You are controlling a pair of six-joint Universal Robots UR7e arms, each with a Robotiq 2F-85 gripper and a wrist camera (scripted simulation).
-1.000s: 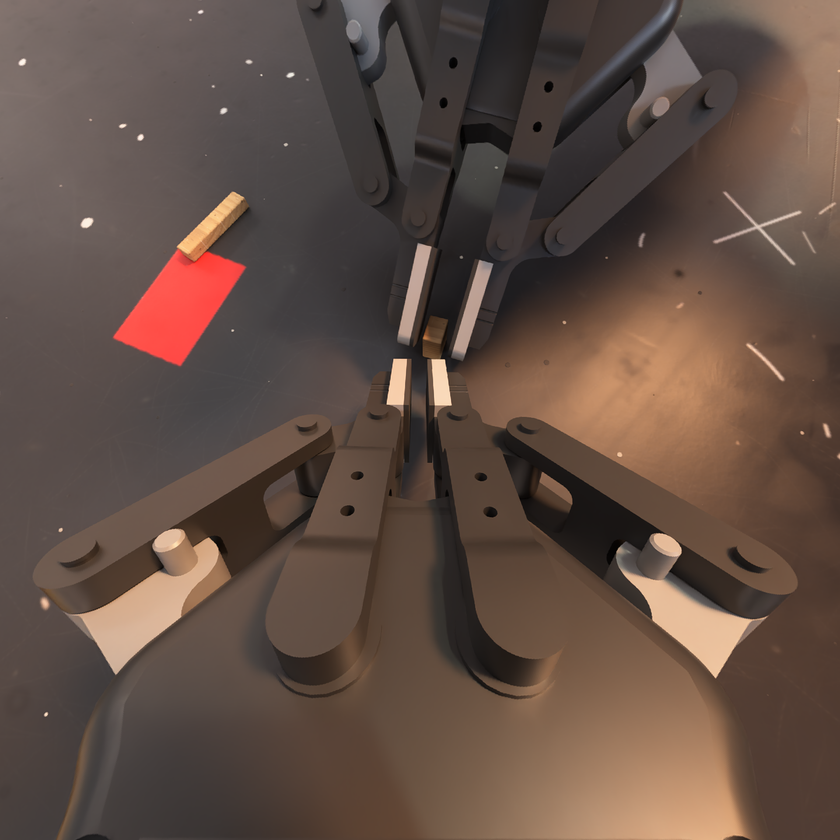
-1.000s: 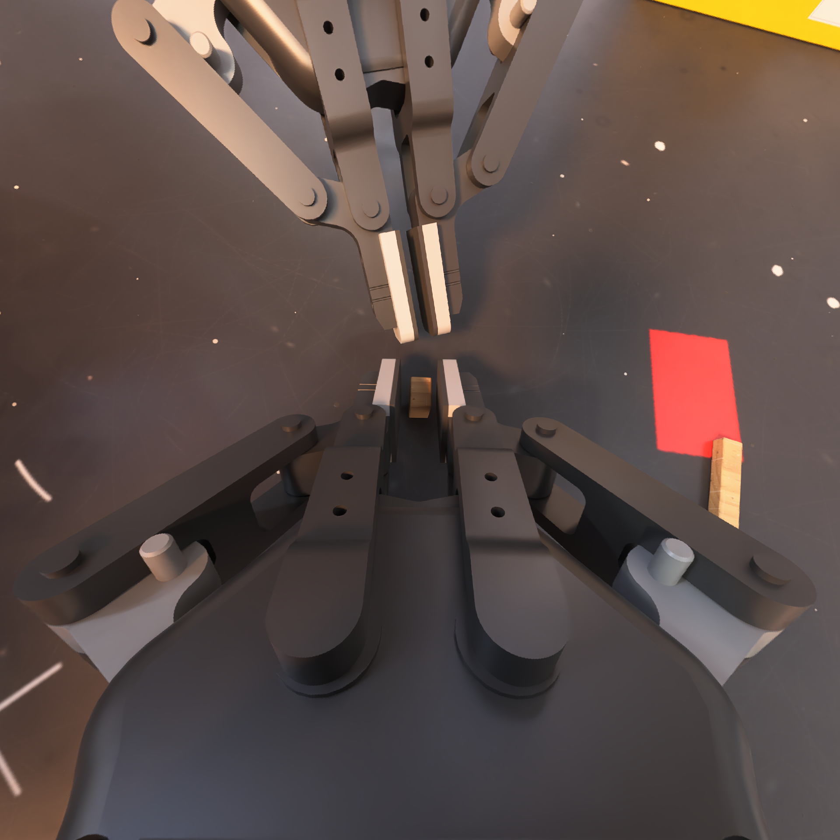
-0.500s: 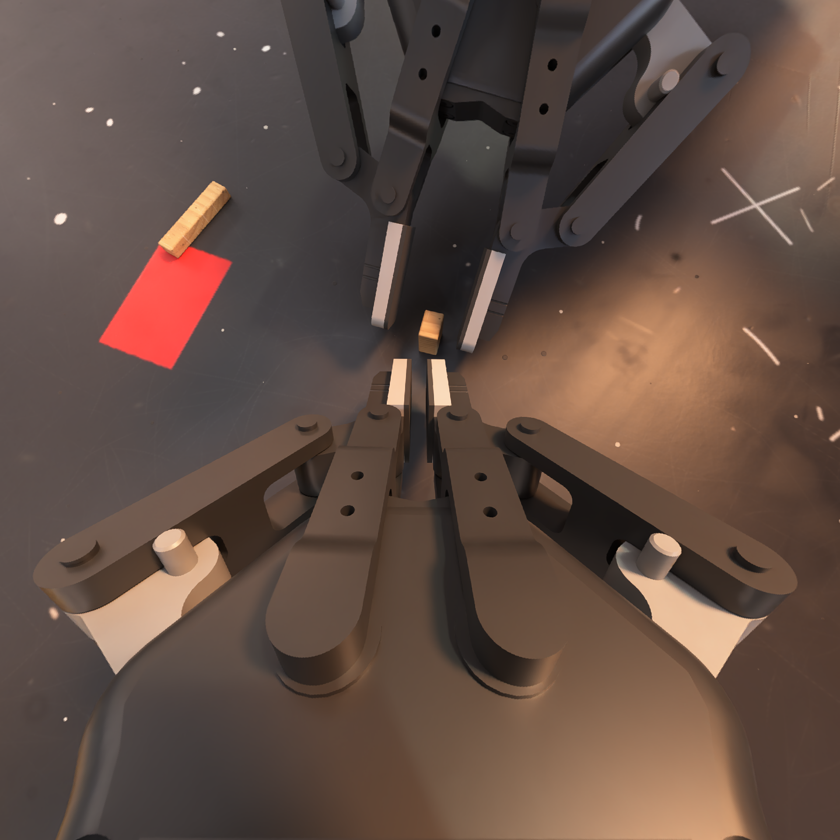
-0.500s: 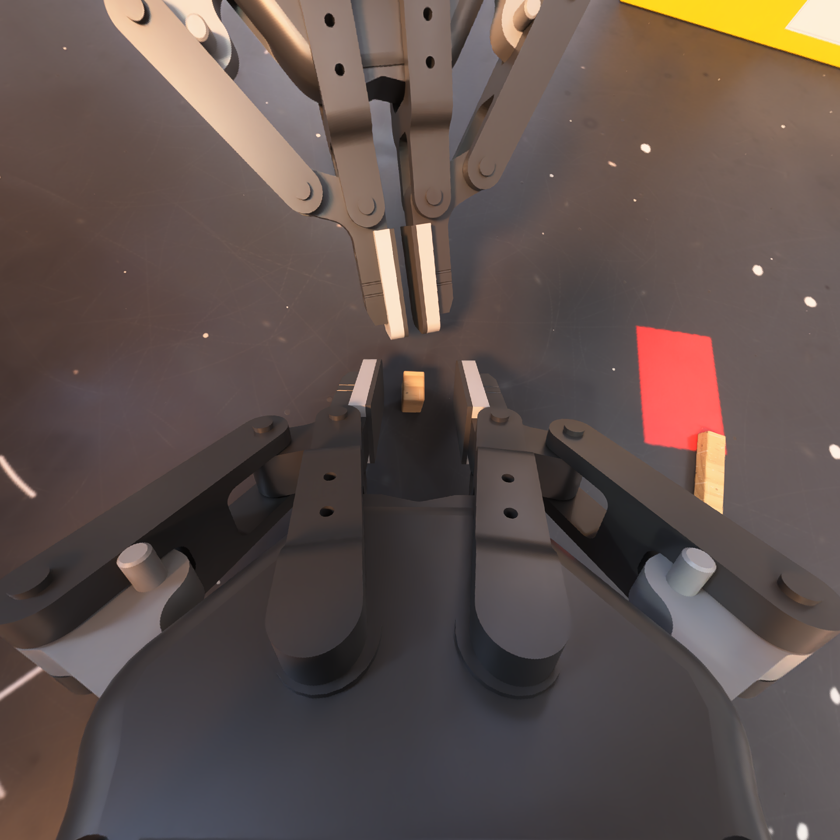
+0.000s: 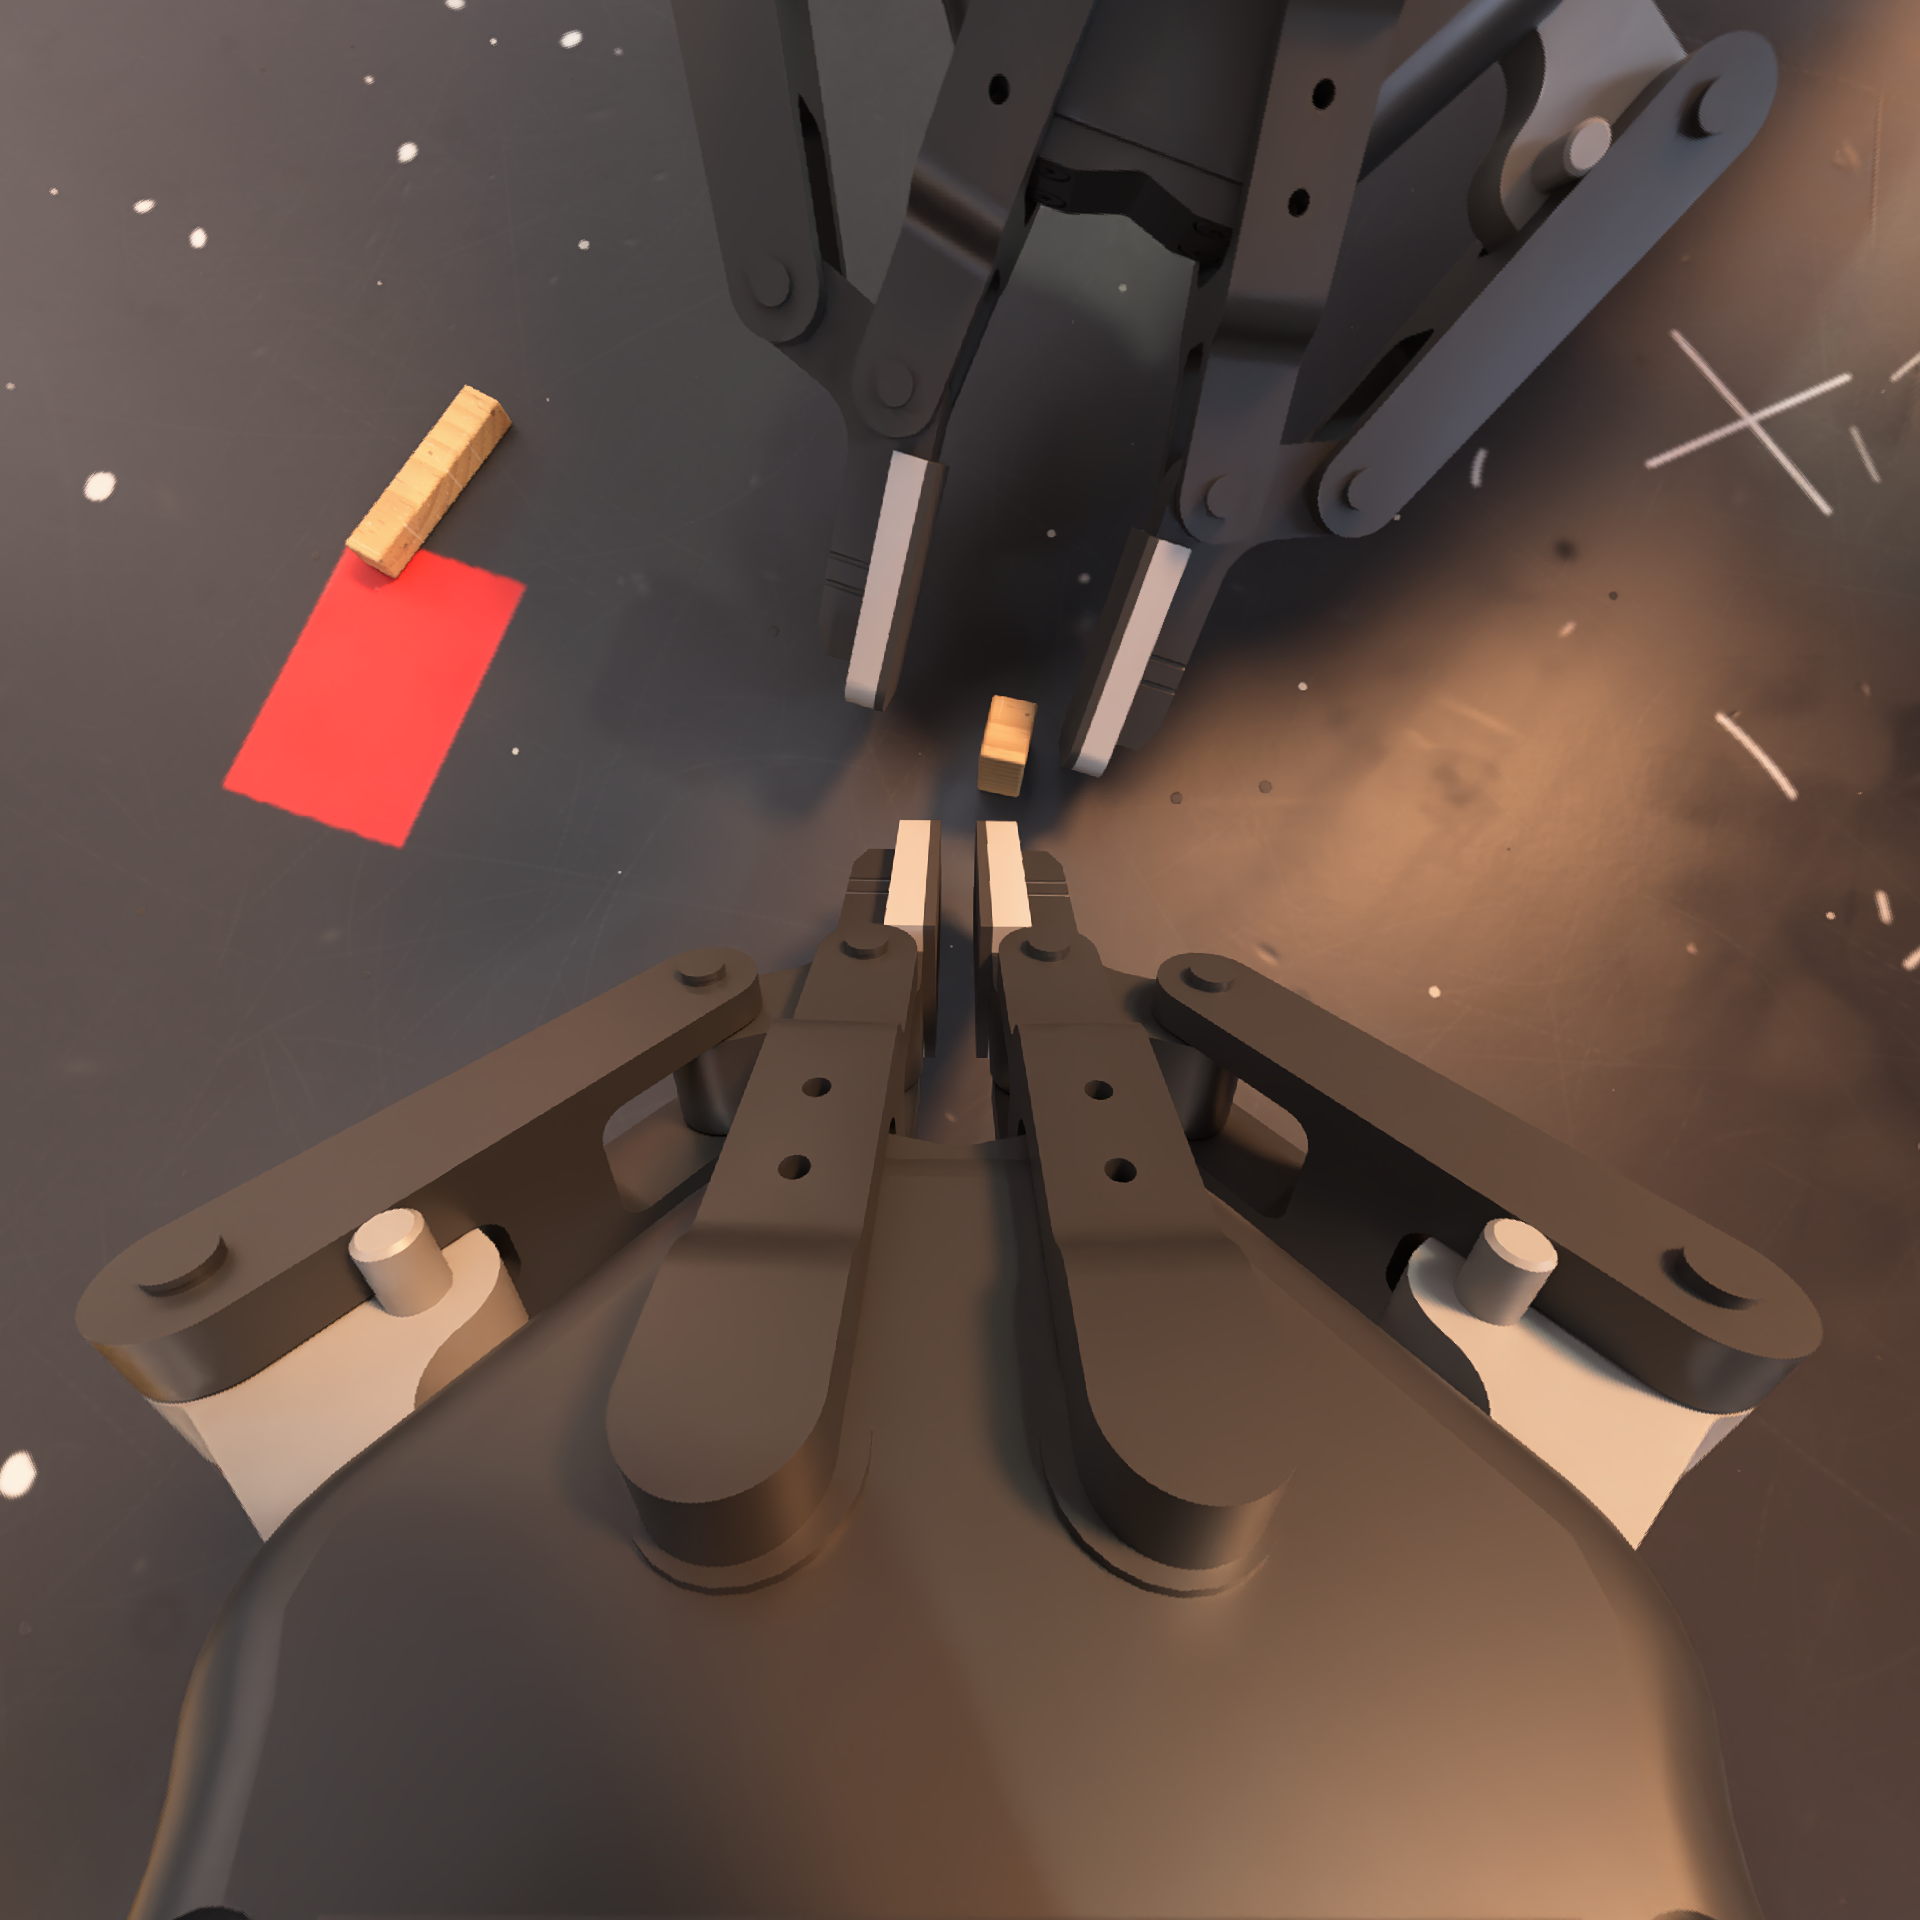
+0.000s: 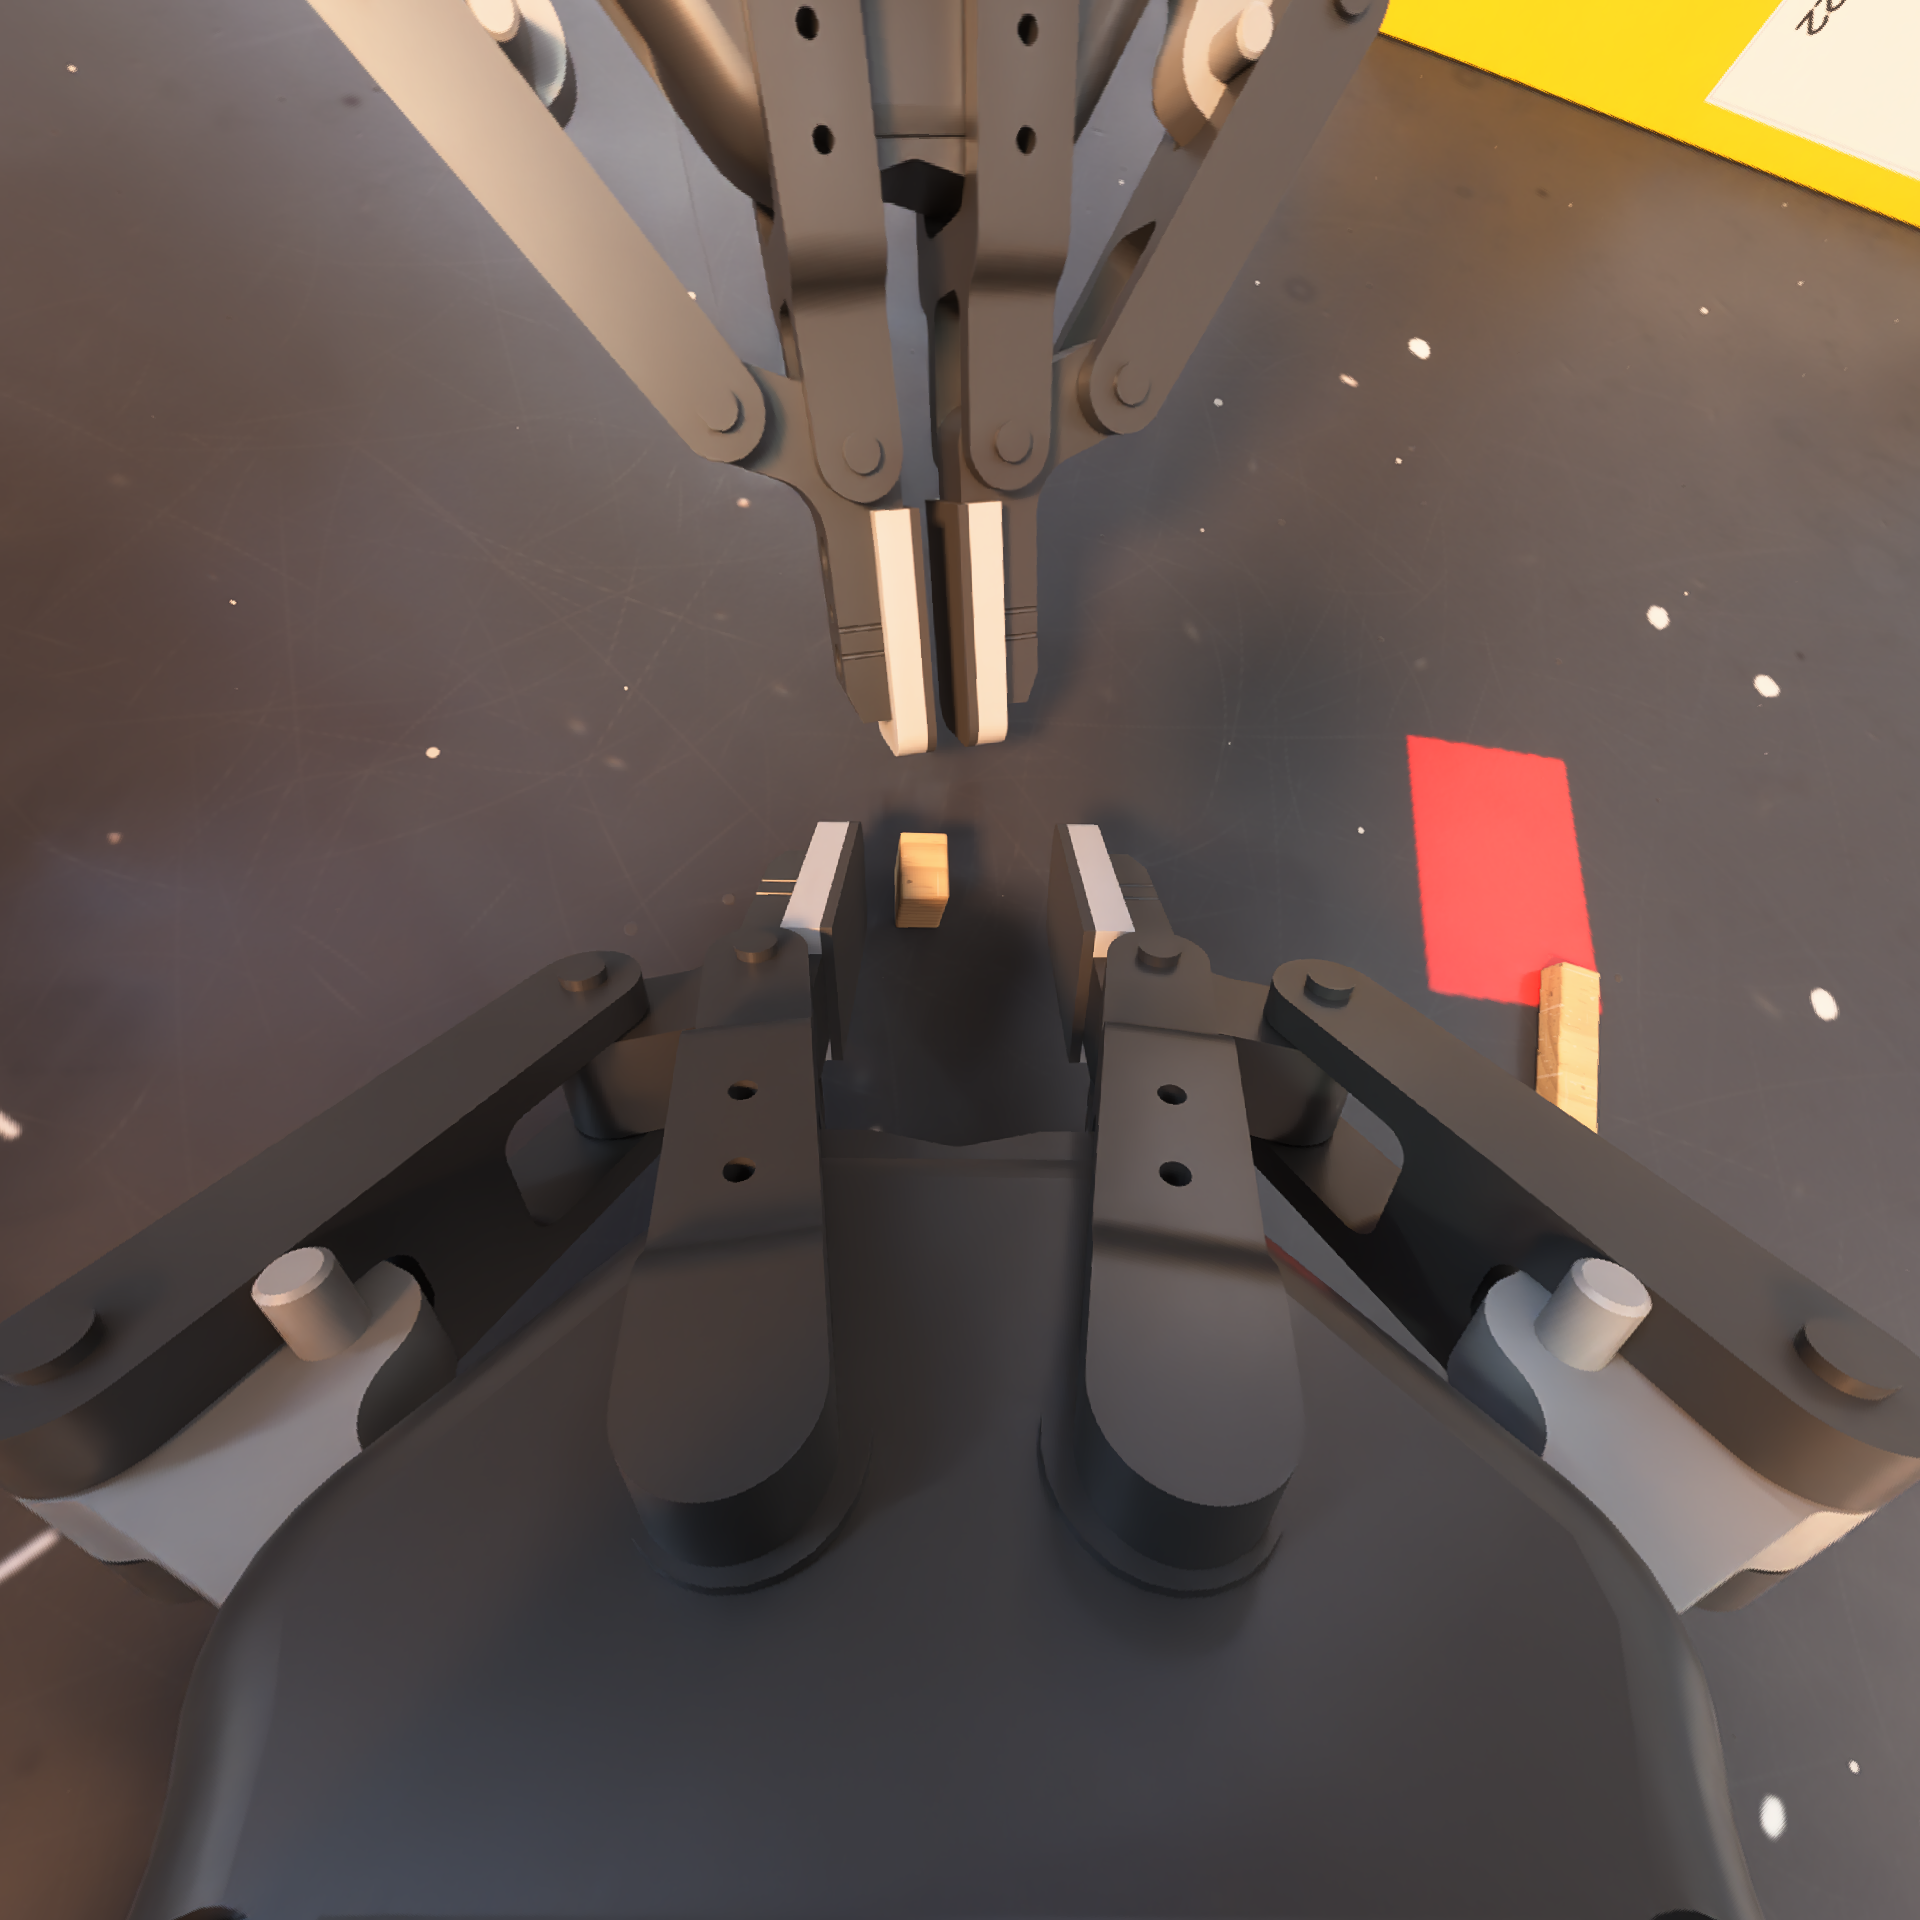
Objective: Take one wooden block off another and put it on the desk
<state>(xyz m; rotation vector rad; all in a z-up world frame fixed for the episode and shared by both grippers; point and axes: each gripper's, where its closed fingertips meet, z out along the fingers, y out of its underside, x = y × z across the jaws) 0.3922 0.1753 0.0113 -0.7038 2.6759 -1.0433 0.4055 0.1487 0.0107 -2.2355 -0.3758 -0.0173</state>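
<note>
A small wooden block stands alone on the dark desk between the fingers of my right gripper, nearer its left pad, touching neither. The right gripper is open and empty. In the left wrist view the same block sits just beyond my left gripper, which is shut and empty, with the open right gripper behind it. The left gripper also shows in the right wrist view, facing mine. A long wooden block lies flat at the corner of a red patch, far left; it also shows in the right wrist view.
The red patch lies on the desk at the right in the right wrist view. A yellow object with a white label sits at the far upper right. The dark desk is scratched and speckled.
My right gripper has opened wide and let go of the small block, which now stands on the desk. Both grippers have drawn back a little. The left gripper stays shut.
</note>
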